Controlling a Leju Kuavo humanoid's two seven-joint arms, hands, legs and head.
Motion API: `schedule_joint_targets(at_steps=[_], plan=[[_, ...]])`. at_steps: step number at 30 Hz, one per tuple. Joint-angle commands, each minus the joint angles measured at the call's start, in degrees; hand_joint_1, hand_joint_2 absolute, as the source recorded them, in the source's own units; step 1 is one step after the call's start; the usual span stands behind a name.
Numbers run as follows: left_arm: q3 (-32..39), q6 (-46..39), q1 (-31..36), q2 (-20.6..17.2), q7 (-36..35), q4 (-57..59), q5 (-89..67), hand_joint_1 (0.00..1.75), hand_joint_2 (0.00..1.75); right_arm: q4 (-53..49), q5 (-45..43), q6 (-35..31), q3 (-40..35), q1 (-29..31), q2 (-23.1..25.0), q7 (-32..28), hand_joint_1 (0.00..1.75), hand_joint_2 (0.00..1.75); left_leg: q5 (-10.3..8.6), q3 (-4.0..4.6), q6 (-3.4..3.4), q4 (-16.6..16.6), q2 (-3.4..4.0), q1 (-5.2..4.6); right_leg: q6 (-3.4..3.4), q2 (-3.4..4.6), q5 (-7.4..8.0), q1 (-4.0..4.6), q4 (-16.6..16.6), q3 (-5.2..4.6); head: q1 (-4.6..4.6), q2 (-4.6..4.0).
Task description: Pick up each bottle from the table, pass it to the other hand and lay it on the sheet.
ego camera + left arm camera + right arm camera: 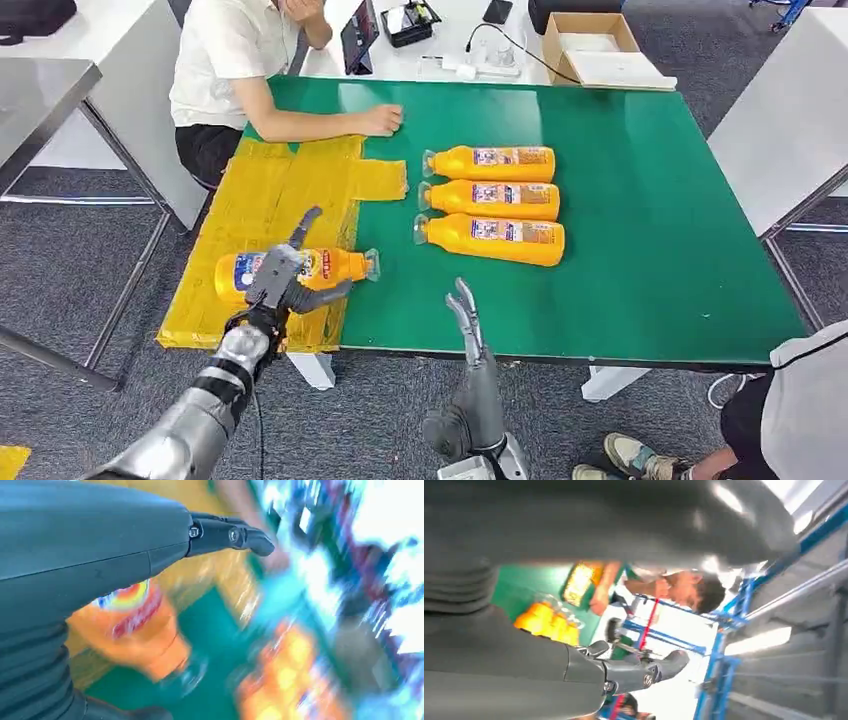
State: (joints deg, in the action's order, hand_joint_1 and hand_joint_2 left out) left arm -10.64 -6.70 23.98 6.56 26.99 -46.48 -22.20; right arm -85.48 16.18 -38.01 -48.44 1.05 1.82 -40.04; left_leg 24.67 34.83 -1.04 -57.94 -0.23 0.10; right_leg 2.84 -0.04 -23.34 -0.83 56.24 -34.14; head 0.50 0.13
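An orange bottle (335, 265) lies on its side on the yellow sheet (270, 190), cap towards the green table top. My left hand (280, 280) hovers right over its label end with fingers spread and one finger raised; the blurred left wrist view shows the bottle (135, 625) beneath the extended fingers (235, 535), not clasped. Three more orange bottles (490, 200) lie side by side in the middle of the table. My right hand (468, 320) stands at the table's front edge, fingers straight and holding nothing. The right wrist view catches those bottles (546, 622) beyond its fingers (644, 672).
A person in a white shirt (225, 50) sits at the far left with a forearm (340, 122) resting on the green table (650, 200) by the sheet's far end. A cardboard box (590, 45) stands behind. Another person's leg and shoe (640, 455) show at front right.
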Motion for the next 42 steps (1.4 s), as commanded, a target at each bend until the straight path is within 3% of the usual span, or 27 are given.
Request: schedule_joint_targets(at_steps=[1,4,5,6,9,10,13,15,16,17,19,22,31,32,34,37,42], plan=[[-3.3,-8.6,-16.1,0.4,0.0,-37.4,8.7,0.00,1.75,-4.8,-1.2,-2.0,3.7,-2.6,-1.8,0.0,0.00,1.75,0.17,-0.03,0.03,-0.1,0.13,0.01,-0.09,0.12,-0.13,0.02,0.1,0.01,0.00,0.00],[-3.9,-10.0,-18.5,-0.2,1.4,-40.7,13.7,0.00,1.75,-2.7,0.1,-2.0,6.8,-4.8,0.5,0.0,0.00,1.75,0.34,-0.31,0.09,-0.1,0.09,0.05,-0.15,0.05,-0.29,0.06,0.0,0.26,-0.02,0.00],[-4.0,-10.7,-19.4,-0.4,1.9,-41.7,14.5,0.00,1.75,-1.7,0.3,-1.9,7.1,-4.9,0.6,0.0,0.00,1.75,0.14,0.03,0.06,0.0,-0.08,0.02,-0.11,-0.04,-0.16,0.03,0.0,0.01,-0.04,0.00],[-3.4,-11.4,-21.6,0.2,3.5,-44.6,18.3,0.00,1.75,1.3,5.2,-0.6,9.0,-4.8,0.3,3.0,0.00,1.75,0.21,-0.13,0.09,0.0,0.01,0.04,-0.16,0.06,-0.19,0.05,0.0,0.13,0.02,0.00],[-4.2,-12.3,-23.6,-0.2,3.5,-47.4,19.0,0.00,1.75,4.2,7.1,1.6,12.9,-4.9,0.5,2.3,0.00,1.75,0.22,-0.23,0.10,0.1,0.20,0.08,-0.15,0.19,-0.13,0.09,-0.1,0.20,0.00,0.00],[-4.0,-13.4,-24.5,-0.1,5.0,-48.8,19.1,0.00,1.75,6.0,12.4,-0.1,14.4,-4.5,0.3,4.0,0.00,1.75,0.11,-0.02,0.06,0.1,0.08,0.03,-0.10,0.08,-0.07,0.04,-0.1,0.03,0.02,0.00],[-3.9,-15.6,-26.1,-0.1,7.1,-52.2,19.7,0.00,1.75,9.1,17.4,-0.9,19.3,-2.9,-0.1,5.2,0.00,1.75,0.15,-0.15,0.06,0.1,0.01,0.04,-0.12,0.01,-0.12,0.06,-0.1,0.17,-0.02,0.00],[-3.4,-13.2,-27.2,0.1,5.6,-53.7,24.4,0.00,1.75,13.4,29.1,-0.8,22.3,-1.2,-1.3,13.6,0.00,1.75,0.09,0.00,0.04,0.0,0.06,0.04,-0.07,0.11,-0.03,0.05,-0.1,0.01,0.00,0.00],[-3.4,-13.2,-27.2,0.1,5.6,-53.7,24.4,0.00,1.75,13.4,29.1,-0.8,22.3,-1.2,-1.3,13.6,0.00,1.75,0.22,-0.28,0.06,0.0,0.14,0.06,-0.14,0.17,-0.13,0.08,-0.1,0.28,0.02,0.00],[-3.2,-13.0,-27.5,0.1,5.5,-53.9,24.5,0.00,1.75,14.9,29.0,-0.5,23.5,-0.6,-1.5,13.2,0.00,1.75,0.06,0.01,0.03,0.1,0.07,0.03,-0.06,0.07,-0.02,0.03,-0.1,0.01,0.02,0.00],[-4.0,-8.8,-28.3,-0.4,1.8,-52.8,26.2,0.00,1.75,21.8,38.3,-1.4,27.2,2.2,-2.4,19.8,0.00,1.75,0.07,-0.08,0.03,0.1,0.04,0.03,-0.08,0.05,-0.04,0.04,-0.2,0.11,0.02,0.00],[-4.8,-7.0,-28.3,0.1,2.5,-49.4,25.4,0.00,1.75,30.3,37.0,-2.0,30.6,6.4,-2.7,16.4,0.00,1.75,0.04,-0.26,0.01,0.2,0.04,0.02,-0.10,0.09,0.00,0.03,-0.3,0.31,0.00,0.00],[-4.7,-7.1,-28.1,0.1,2.5,-49.6,25.4,0.00,1.75,29.3,37.8,-2.0,30.5,5.7,-2.0,16.8,0.00,1.75,0.03,-0.02,0.00,0.1,-0.07,0.00,-0.06,-0.02,-0.04,0.02,-0.1,0.06,0.02,0.00],[-4.7,-7.1,-28.1,0.1,2.5,-49.6,25.4,0.00,1.75,29.3,37.8,-2.0,30.5,5.7,-2.0,16.8,0.00,1.75,0.13,-0.29,0.06,0.1,-0.04,0.03,-0.15,0.00,-0.14,0.06,-0.1,0.32,0.02,0.00],[-6.0,-4.5,-28.7,-0.3,1.6,-49.1,25.4,0.00,1.75,31.2,41.7,-1.0,30.5,6.9,-3.1,20.9,0.00,1.75,0.08,-0.16,0.02,0.1,0.00,0.02,-0.10,0.03,-0.08,0.04,-0.1,0.18,0.02,0.00],[-7.9,-4.5,-29.1,-0.5,3.6,-46.8,21.4,0.00,1.75,37.9,42.6,-0.7,30.9,11.4,-4.2,20.3,0.00,1.75,0.06,-0.20,0.00,0.1,0.02,0.00,-0.08,0.05,-0.04,0.02,-0.2,0.22,0.02,0.00],[-8.9,-2.3,-28.3,-0.6,1.9,-44.0,21.2,0.00,1.75,45.5,47.0,1.4,31.2,16.9,-4.8,25.0,0.00,1.75,0.00,-0.09,-0.02,0.1,0.01,-0.05,-0.06,0.05,0.00,-0.05,-0.1,0.12,0.00,0.00]])
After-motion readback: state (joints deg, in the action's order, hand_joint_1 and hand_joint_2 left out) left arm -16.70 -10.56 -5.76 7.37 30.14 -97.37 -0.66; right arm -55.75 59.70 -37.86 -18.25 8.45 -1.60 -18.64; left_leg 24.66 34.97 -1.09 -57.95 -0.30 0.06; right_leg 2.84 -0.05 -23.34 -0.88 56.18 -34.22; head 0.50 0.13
